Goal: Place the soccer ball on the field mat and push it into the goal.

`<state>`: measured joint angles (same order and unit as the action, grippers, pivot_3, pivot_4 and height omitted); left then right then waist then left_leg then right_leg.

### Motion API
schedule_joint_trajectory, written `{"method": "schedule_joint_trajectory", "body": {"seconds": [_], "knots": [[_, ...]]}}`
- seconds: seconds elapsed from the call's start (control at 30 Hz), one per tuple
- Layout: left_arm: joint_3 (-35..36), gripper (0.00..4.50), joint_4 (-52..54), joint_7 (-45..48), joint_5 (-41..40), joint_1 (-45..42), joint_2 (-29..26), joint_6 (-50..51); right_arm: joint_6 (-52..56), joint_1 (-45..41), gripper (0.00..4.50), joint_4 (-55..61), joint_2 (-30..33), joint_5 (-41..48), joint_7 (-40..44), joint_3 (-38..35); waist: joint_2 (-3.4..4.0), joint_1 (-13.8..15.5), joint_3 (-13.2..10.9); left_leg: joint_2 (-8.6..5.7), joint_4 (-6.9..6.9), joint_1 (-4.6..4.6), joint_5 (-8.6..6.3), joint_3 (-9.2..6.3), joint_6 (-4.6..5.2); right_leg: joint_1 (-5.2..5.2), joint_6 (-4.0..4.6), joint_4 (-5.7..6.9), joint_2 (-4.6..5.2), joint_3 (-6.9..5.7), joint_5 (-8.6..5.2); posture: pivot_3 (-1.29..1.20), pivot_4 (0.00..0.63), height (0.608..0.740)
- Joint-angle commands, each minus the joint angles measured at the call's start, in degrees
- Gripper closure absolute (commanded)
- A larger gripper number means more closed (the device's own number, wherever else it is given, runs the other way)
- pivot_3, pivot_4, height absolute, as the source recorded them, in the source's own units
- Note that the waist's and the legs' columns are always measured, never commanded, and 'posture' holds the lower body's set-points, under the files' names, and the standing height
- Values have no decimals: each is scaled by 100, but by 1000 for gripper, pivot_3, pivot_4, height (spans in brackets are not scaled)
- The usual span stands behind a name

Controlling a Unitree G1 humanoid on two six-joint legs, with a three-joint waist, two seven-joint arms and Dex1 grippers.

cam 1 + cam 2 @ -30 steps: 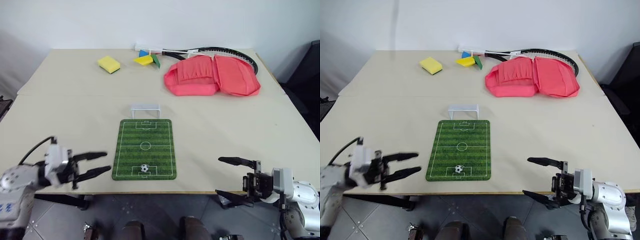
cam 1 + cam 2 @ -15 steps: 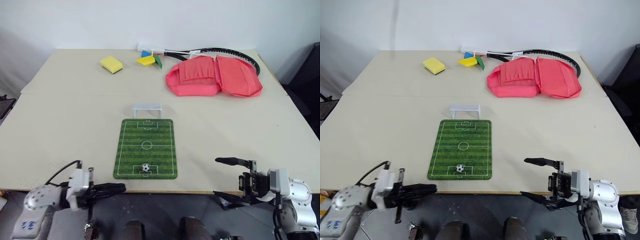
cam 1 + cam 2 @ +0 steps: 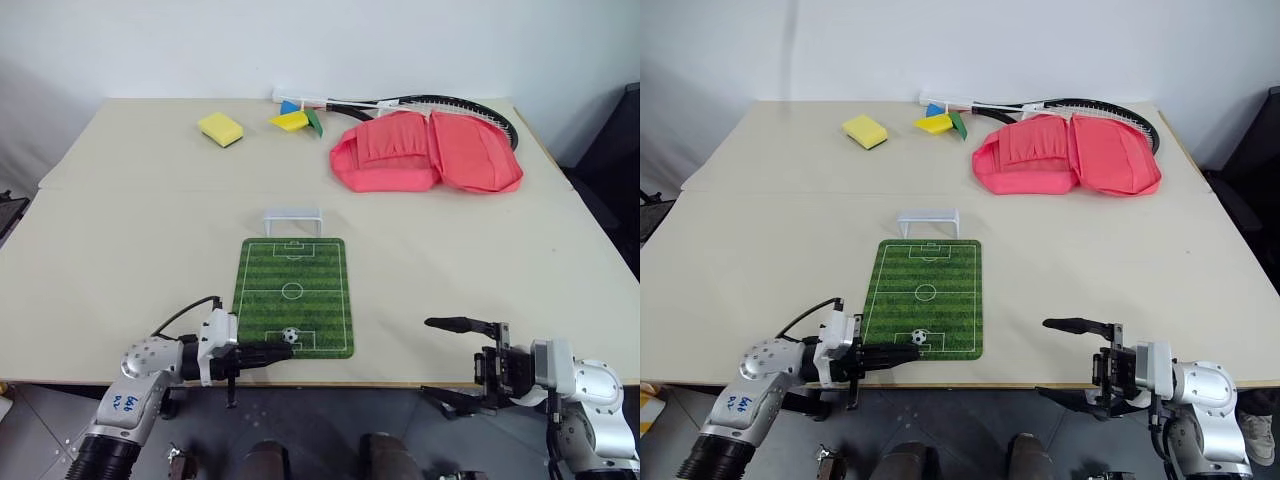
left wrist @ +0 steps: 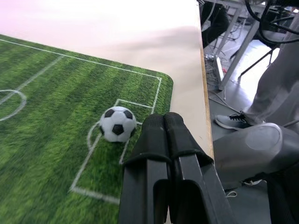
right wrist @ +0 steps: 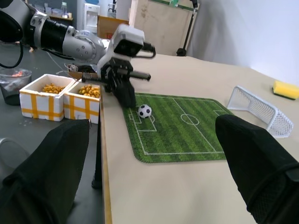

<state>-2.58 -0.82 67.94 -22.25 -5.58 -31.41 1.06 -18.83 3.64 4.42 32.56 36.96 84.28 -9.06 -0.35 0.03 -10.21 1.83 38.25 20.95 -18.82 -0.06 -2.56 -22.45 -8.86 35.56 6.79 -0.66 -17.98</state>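
Sitting right at the near edge of the tabletop (image 3: 120,250), the left end effector (image 3: 282,349) has its two black fingers pressed together, nothing clamped between them. Its tips point level toward the soccer ball (image 3: 289,335), which sits just off the tips on the near goal box lines of the field mat (image 3: 300,270). In the left wrist view the ball (image 4: 117,123) is just beside the closed fingers (image 4: 154,135), a hair away or maybe barely touching, can't quite tell. So the ball's already down on the mat, near its close end.

Past the ball from that end effector, the mat runs away lengthwise to the goal (image 3: 292,220), a little white frame standing on the tabletop just off the mat's far short edge. The stretch of green between ball and goal is bare. The mat's near corner lies close to the tabletop edge, right by the left fingers.

The right end effector (image 3: 448,362) hangs off the near tabletop edge well to the other side of the mat, fingers spread wide apart and holding nothing.

Way beyond the goal there's a yellow sponge (image 3: 219,128), a red bag (image 3: 425,150) and a racket (image 3: 440,105) by the far edge, all well apart from the mat.
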Motion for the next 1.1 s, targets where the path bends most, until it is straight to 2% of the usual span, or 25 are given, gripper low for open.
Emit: {"method": "schedule_joint_trajectory", "body": {"seconds": [0.03,0.17,0.3,0.37,0.43,0.53,0.67,0.73,0.8,0.9,0.97,1.1], "knots": [[-31,4457,-104,-186,82,-121,143,-90,26,20,0,282,-34,6,-142,29,0,6,0,0,1,1,0,0,0,0,0,0,0,0,0,0,150,740],[147,4457,-399,-926,335,-386,454,-266,86,43,0,420,-47,-22,-324,38,0,21,0,0,4,1,0,0,-1,1,0,0,1,1,0,0,150,740],[441,4457,-1104,-1946,691,-966,802,-573,147,87,0,574,-87,-55,-536,77,0,69,0,-1,8,1,1,0,-2,1,-2,2,0,0,1,0,150,740],[568,4457,-1488,-2162,747,-1349,882,-854,189,120,0,702,-148,-97,-682,154,-1,82,0,-1,9,1,2,-1,-4,0,-2,4,0,0,1,0,150,740],[627,4457,-1770,-2131,751,-1629,838,-991,246,123,0,824,-212,-124,-850,221,-2,93,-1,-1,9,3,3,0,-6,-2,-2,4,-1,-1,1,0,150,740],[681,4457,-1748,-1399,329,-1690,603,-870,357,118,0,946,-271,-126,-1043,285,-1,84,0,-1,6,6,4,2,-7,-3,-4,7,-1,-1,2,0,150,740],[1053,4457,-1060,-524,-301,-1082,-124,-426,534,-16,0,974,-446,-111,-1422,351,-2,-37,-1,0,-5,5,4,3,-8,-6,-4,12,-3,-1,2,0,150,740],[1527,4457,-530,-334,-570,-349,-668,-125,607,-155,0,928,-637,-129,-1676,418,-3,-115,-2,5,-13,7,4,3,-8,-11,-2,12,-6,3,1,0,150,740],[1932,4457,-229,-502,-625,182,-939,11,661,-271,0,872,-806,-133,-1892,442,-3,-148,-2,10,-19,7,3,1,-9,-13,2,11,-8,3,-1,0,150,740],[2785,4457,44,-1012,-774,930,-1071,346,714,-521,0,681,-1062,-146,-2207,403,-3,-129,-3,9,-15,6,1,-2,-8,-8,2,10,-4,3,-1,0,150,740],[3271,4457,131,-1381,-858,1201,-955,412,717,-663,0,541,-1172,-154,-2311,367,-3,-118,-3,8,-11,5,-12,-5,15,-4,1,8,-2,3,-1,0,150,740],[3779,4457,210,-2112,-745,1566,-740,584,622,-899,0,243,-1250,-306,-2415,323,-3,-41,-2,8,-12,5,-17,-8,18,-7,2,7,-3,0,-1,0,150,740]]}}
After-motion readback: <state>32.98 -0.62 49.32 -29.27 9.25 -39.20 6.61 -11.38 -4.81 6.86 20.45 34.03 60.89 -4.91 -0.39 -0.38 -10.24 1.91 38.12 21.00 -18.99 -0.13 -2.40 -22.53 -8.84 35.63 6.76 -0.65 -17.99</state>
